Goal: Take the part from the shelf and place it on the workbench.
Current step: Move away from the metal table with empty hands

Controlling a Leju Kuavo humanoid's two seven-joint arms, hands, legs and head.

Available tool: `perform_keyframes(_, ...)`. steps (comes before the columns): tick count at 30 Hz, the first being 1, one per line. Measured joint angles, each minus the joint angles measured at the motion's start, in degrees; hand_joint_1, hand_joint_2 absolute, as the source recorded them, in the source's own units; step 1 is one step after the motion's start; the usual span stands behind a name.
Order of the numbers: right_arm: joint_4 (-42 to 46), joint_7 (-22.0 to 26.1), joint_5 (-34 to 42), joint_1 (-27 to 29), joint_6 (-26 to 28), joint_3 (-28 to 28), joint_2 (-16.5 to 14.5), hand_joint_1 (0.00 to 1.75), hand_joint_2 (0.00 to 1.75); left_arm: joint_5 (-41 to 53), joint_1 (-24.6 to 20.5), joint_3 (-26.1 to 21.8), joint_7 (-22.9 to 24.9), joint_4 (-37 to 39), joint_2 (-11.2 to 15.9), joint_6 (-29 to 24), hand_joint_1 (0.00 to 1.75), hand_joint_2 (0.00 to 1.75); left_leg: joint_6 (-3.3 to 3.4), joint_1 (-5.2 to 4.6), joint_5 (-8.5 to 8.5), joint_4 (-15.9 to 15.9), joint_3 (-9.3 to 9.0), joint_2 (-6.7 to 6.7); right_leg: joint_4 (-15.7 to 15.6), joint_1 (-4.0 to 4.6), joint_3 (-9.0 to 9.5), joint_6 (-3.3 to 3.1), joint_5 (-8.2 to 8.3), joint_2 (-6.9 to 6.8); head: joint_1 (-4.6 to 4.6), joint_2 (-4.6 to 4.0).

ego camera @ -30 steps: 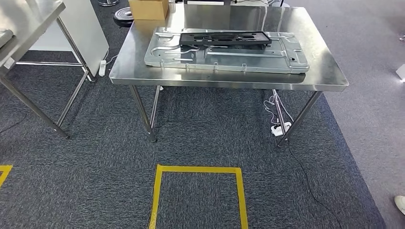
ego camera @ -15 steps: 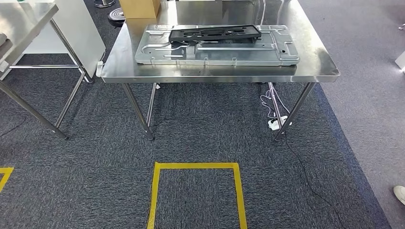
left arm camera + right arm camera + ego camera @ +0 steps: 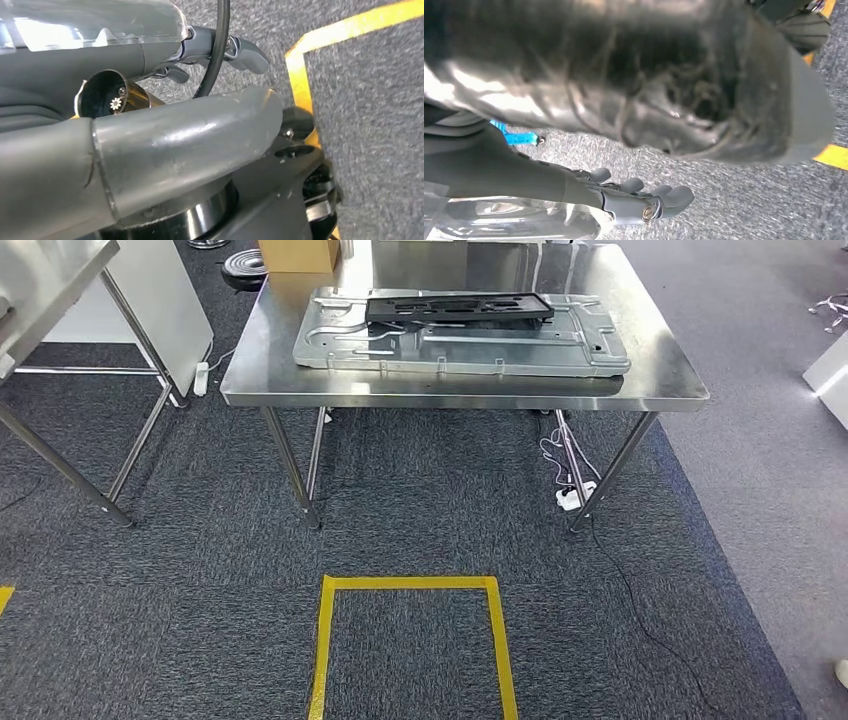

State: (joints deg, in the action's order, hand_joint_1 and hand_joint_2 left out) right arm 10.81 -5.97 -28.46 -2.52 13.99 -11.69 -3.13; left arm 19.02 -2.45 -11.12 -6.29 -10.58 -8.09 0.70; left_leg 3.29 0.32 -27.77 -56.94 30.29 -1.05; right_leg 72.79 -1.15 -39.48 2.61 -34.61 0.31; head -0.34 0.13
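1. The black part (image 3: 458, 308) lay on a grey metal panel (image 3: 460, 344) atop the bench (image 3: 660, 380), well away from both hands.
2. The left hand (image 3: 220, 50) held nothing, its fingers loosely apart above carpet (image 3: 370, 125) beside yellow tape (image 3: 300, 85).
3. The right hand (image 3: 634, 197) likewise hung slack and unladen.

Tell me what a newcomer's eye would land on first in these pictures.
First, the shiny stainless steel workbench at the top of the head view, bearing a large flat stamped silver metal panel with a long black plastic frame part lying on it. Next, the square of yellow tape on the dark grey carpet in front of it.
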Motion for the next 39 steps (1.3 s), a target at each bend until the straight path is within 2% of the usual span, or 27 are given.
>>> perform_keyframes(1, 0.0, 0.0, 0.0, 0.1, 0.0, 0.0, 0.0, 0.0, 0.0, 0.0, 0.0, 0.0, 0.0, 0.0, 0.0, 0.0, 0.0, 0.0, 0.03, -0.09, 0.02, -0.1, 0.1, -0.22, 1.5, -0.01, -0.52, 0.05, -0.16, -0.01, 0.0, 0.0)
perform_keyframes(2, 0.0, 0.0, 0.0, 0.1, 0.0, -0.1, 0.0, 0.0, 0.0, 0.0, 0.1, 0.0, 0.0, 0.0, 0.0, 0.0, 0.0, 0.0, 0.02, -0.15, 0.01, -0.1, 0.13, -0.48, 0.8, 0.0, 0.08, 0.01, 0.76, -0.1, 0.01, 0.0)
perform_keyframes(3, 0.0, 0.0, 0.0, 0.2, 0.0, -0.2, 0.0, 0.0, 0.0, 0.0, 0.1, 0.0, 0.0, 0.0, 0.0, 0.0, 0.0, 0.0, -0.03, -0.2, -0.03, -0.2, 0.08, -0.79, -1.9, 0.04, 1.68, -0.14, 2.47, -0.39, 0.01, 0.0)
perform_keyframes(5, 0.0, 0.0, 0.0, 0.0, 0.0, -0.2, 0.0, 0.0, 0.0, 0.0, 0.1, 0.0, 0.0, 0.0, 0.0, 0.0, 0.0, 0.0, -0.36, -0.43, -0.26, -0.5, -0.05, -1.5, -10.0, 0.45, 5.96, -0.74, 5.69, -2.36, 0.02, 0.0)
perform_keyframes(7, 0.0, 0.0, 0.0, -0.3, -0.1, -0.2, 0.0, 0.0, 0.0, 0.1, 0.1, 0.0, 0.0, 0.0, 0.0, 0.0, 0.0, 0.0, -0.94, -0.74, -0.52, -0.7, -0.09, -2.3, -14.3, 0.91, 7.88, -1.43, 6.72, -3.71, 0.0, 0.0)
perform_keyframes(9, 0.0, 0.0, 0.0, -0.2, -0.1, -0.3, 0.0, 0.0, 0.0, 0.2, -0.1, 0.0, 0.0, 0.0, 0.0, 0.0, 0.0, 0.0, -1.56, -0.87, -0.69, -0.7, -0.23, -3.2, -14.7, 0.95, 7.73, -2.04, 6.79, -2.91, -0.03, 0.0)
perform_keyframes(11, 0.0, 0.0, 0.0, -0.1, -0.1, -0.5, 0.0, 0.0, 0.0, 0.3, -0.2, 0.0, 0.0, 0.0, 0.0, 0.0, 0.0, 0.0, -2.31, -0.71, -1.89, -1.9, 0.09, -2.42, -15.0, 0.67, 7.74, -2.76, 7.15, -1.96, -0.03, 0.0)
perform_keyframes(12, 0.0, 0.0, 0.1, -0.1, 0.0, -0.6, 0.0, 0.0, 0.0, 0.5, -0.2, 0.0, 0.0, 0.0, 0.0, 0.0, 0.0, 0.0, -2.69, -0.58, -3.34, -3.8, 0.88, -1.47, -15.2, 0.5, 7.73, -3.11, 7.38, -1.52, -0.03, 0.0)
perform_keyframes(14, 0.0, -0.1, 0.3, -0.1, 0.2, -0.8, 0.0, 0.0, 0.0, 0.9, 0.0, 0.0, -0.1, 0.0, 0.0, -0.1, 0.0, 0.0, -3.19, -0.24, -7.35, -10.9, 4.03, 0.2, -15.2, 0.41, 7.42, -3.49, 7.62, -0.53, -0.04, 0.0)
perform_keyframes(15, 0.0, -0.2, 0.3, 0.0, 0.2, -0.9, 0.0, 0.0, 0.0, 1.0, 0.1, 0.0, 0.0, 0.0, 0.0, -0.2, 0.0, 0.0, -3.35, -0.12, -8.78, -14.5, 5.64, 0.44, -15.2, 0.42, 7.28, -3.54, 7.69, 0.05, -0.04, 0.0)
perform_keyframes(16, -0.1, -0.4, 0.3, 0.1, 0.1, -0.9, 0.0, 0.0, 0.0, 1.0, 0.2, 0.0, 0.1, 0.0, 0.1, -0.3, 0.0, 0.0, -3.44, -0.04, -9.18, -16.7, 6.62, 0.52, -15.1, 0.43, 7.21, -3.54, 7.74, 0.7, -0.04, 0.0)
perform_keyframes(17, -0.1, -0.6, 0.3, 0.2, 0.0, -0.9, 0.0, 0.0, 0.0, 0.9, 0.3, 0.0, 0.2, 0.0, 0.1, -0.5, 0.0, 0.0, -3.45, 0.01, -8.35, -16.6, 6.56, 0.57, -15.0, 0.42, 7.19, -3.51, 7.77, 1.35, -0.04, 0.0)
perform_keyframes(18, -0.1, -0.9, 0.3, 0.3, -0.2, -1.0, 0.0, 0.0, 0.0, 0.9, 0.4, 0.0, 0.4, 0.0, 0.1, -0.6, 0.0, 0.0, -3.39, 0.08, -6.53, -14.3, 5.46, 0.75, -14.9, 0.41, 7.22, -3.45, 7.79, 2.04, -0.03, 0.0)
perform_keyframes(19, -0.2, -1.0, 0.3, 0.3, -0.3, -1.0, 0.0, 0.0, 0.0, 0.8, 0.4, 0.0, 0.5, 0.0, 0.2, -0.7, 0.0, 0.0, -3.23, 0.16, -4.24, -10.4, 3.59, 1.43, -14.8, 0.39, 7.23, -3.37, 7.79, 2.72, -0.03, 0.0)
perform_keyframes(21, -0.2, -1.1, 0.2, 0.3, -0.3, -1.0, -0.1, 0.0, 0.0, 0.8, 0.4, -0.1, 0.6, 0.0, 0.3, -0.8, 0.0, 0.0, -2.83, 0.21, -1.59, -3.4, 0.41, 3.56, -14.5, 0.48, 7.07, -2.92, 7.8, 3.95, -0.03, 0.0)
perform_keyframes(23, -0.2, -1.2, 0.2, 0.3, -0.3, -1.0, -0.1, 0.0, 0.0, 0.8, 0.4, -0.1, 0.7, 0.0, 0.4, -0.8, 0.0, 0.0, -2.42, 0.06, -1.38, -1.1, -0.44, 4.39, -14.5, 0.43, 6.78, -2.15, 7.99, 4.98, -0.03, 0.0)
perform_keyframes(25, -0.2, -1.2, 0.2, 0.5, -0.3, -1.1, -0.1, 0.0, 0.0, 0.8, 0.2, -0.2, 0.7, 0.0, 0.4, -0.8, 0.0, 0.0, -1.71, 0.08, -0.9, -0.6, -0.6, 3.29, -14.6, 0.29, 6.56, -1.36, 8.23, 5.55, -0.03, 0.0)
perform_keyframes(27, -0.2, -1.2, 0.1, 0.6, -0.4, -1.1, 0.0, 0.0, 0.0, 0.8, 0.2, -0.2, 0.9, 0.0, 0.5, -0.9, 0.0, 0.0, -0.85, 0.32, -0.22, 0.1, -0.76, 2.06, -12.5, 0.4, 5.48, -1.0, 6.66, 3.72, 0.07, 0.0)
perform_keyframes(29, -0.3, -1.4, 0.0, 0.6, -0.4, -1.1, 0.0, 0.0, 0.0, 0.7, 0.4, -0.2, 1.2, 0.0, 0.5, -0.9, 0.0, 0.0, -0.43, 0.31, 0.1, 0.4, -0.52, 0.69, -6.0, 0.42, 2.5, -0.8, 2.76, 1.08, 0.23, 0.0)
perform_keyframes(31, -0.3, -1.6, 0.0, 0.6, -0.5, -1.1, 0.0, 0.0, 0.0, 0.7, 0.6, -0.3, 1.3, 0.0, 0.5, -0.9, 0.0, 0.0, -0.38, 0.18, 0.14, 0.3, -0.18, -0.84, 0.5, 0.29, -0.35, -0.45, -0.01, 0.18, 0.27, 0.0)
perform_keyframes(32, -0.3, -1.8, -0.1, 0.7, -0.6, -1.1, 0.0, 0.0, 0.0, 0.7, 0.7, -0.3, 1.2, 0.0, 0.4, -0.8, 0.0, 0.0, -0.4, 0.15, 0.13, 0.3, -0.08, -1.58, 1.2, 0.23, -0.41, -0.33, 0.16, -0.04, 0.27, 0.0)
perform_keyframes(33, -0.3, -2.0, -0.2, 0.8, -0.7, -1.1, 0.0, 0.0, 0.0, 0.7, 0.7, -0.3, 1.0, 0.0, 0.4, -0.8, 0.0, 0.0, -0.45, 0.16, 0.1, 0.3, -0.05, -2.29, -0.5, 0.17, 0.75, -0.27, 1.31, -0.31, 0.27, 0.0)
perform_keyframes(34, -0.3, -2.1, -0.3, 0.8, -0.8, -1.1, 0.0, 0.0, 0.0, 0.7, 0.6, -0.3, 0.8, 0.0, 0.3, -0.8, 0.0, 0.0, -0.57, 0.19, 0.06, 0.3, -0.12, -2.9, -4.3, 0.09, 3.07, -0.23, 3.06, -0.92, 0.28, 0.0)
perform_keyframes(36, -0.3, -2.2, -0.4, 0.7, -1.1, -1.1, 0.0, 0.0, 0.0, 0.7, 0.5, -0.3, 0.3, 0.0, 0.1, -0.9, 0.0, 0.0, -1.17, 0.01, -0.26, 0.1, -0.53, -3.96, -12.3, 0.02, 7.57, -0.44, 5.7, -3.17, 0.28, 0.0)
perform_keyframes(37, -0.3, -2.1, -0.4, 0.6, -1.2, -1.1, -0.1, 0.0, 0.0, 0.7, 0.5, -0.3, 0.1, 0.0, 0.1, -0.9, 0.0, 0.0, -1.61, -0.1, -0.45, 0.0, -0.74, -4.37, -14.5, 0.06, 8.77, -0.7, 6.26, -3.88, 0.24, 0.0)
perform_keyframes(38, -0.3, -2.1, -0.5, 0.5, -1.5, -1.1, -0.2, 0.0, 0.0, 0.7, 0.4, -0.3, -0.1, 0.0, 0.1, -0.9, 0.0, 0.0, -2.06, -0.19, -0.64, 0.0, -0.96, -4.79, -15.2, 0.18, 9.01, -1.06, 6.34, -4.1, 0.24, 0.0)
perform_keyframes(39, -0.3, -2.2, -0.6, 0.4, -1.8, -1.1, -0.3, 0.0, 0.0, 0.7, 0.3, -0.4, -0.3, 0.0, 0.1, -0.9, 0.0, 0.0, -2.48, -0.15, -0.74, 0.0, -1.1, -5.22, -15.2, 0.27, 8.95, -1.43, 6.5, -3.56, 0.23, 0.0)
